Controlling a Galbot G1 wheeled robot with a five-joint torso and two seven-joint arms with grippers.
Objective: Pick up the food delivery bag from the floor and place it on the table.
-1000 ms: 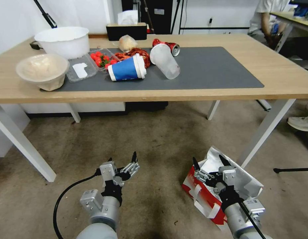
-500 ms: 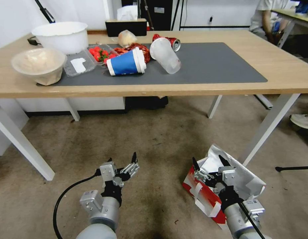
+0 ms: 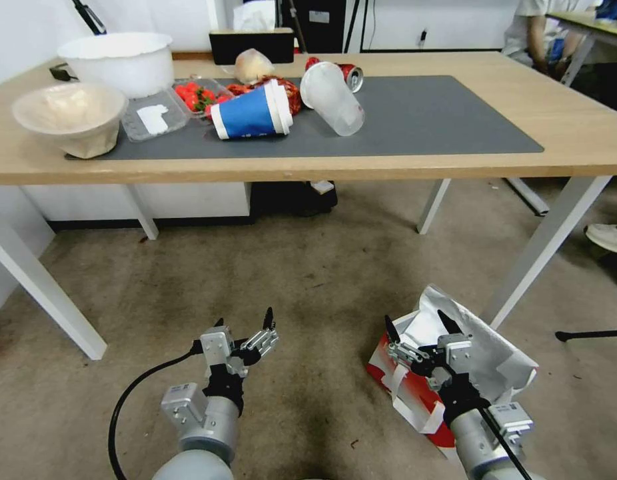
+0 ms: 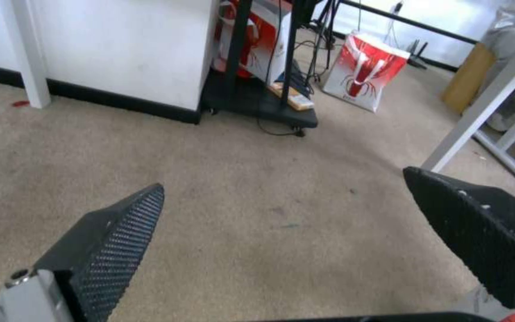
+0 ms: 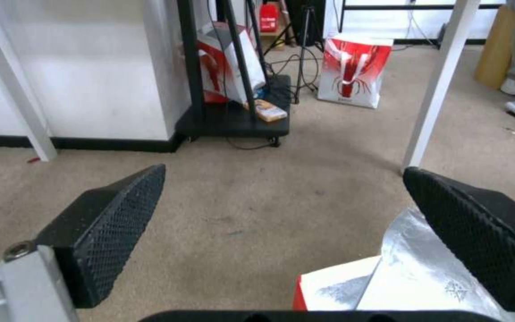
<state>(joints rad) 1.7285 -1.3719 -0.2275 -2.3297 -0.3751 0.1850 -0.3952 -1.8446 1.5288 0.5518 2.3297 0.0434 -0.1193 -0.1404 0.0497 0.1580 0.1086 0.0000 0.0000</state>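
A red-and-white food delivery bag [image 3: 415, 393] with silver foil lining stands on the worn beige floor [image 3: 322, 280], beside a white leg of the light-wood table [image 3: 575, 143]. The right gripper [image 3: 415, 325] hovers just above the bag's open top, fingers spread wide, holding nothing. The left gripper [image 3: 245, 321] hangs over bare carpet, equally wide open and empty.
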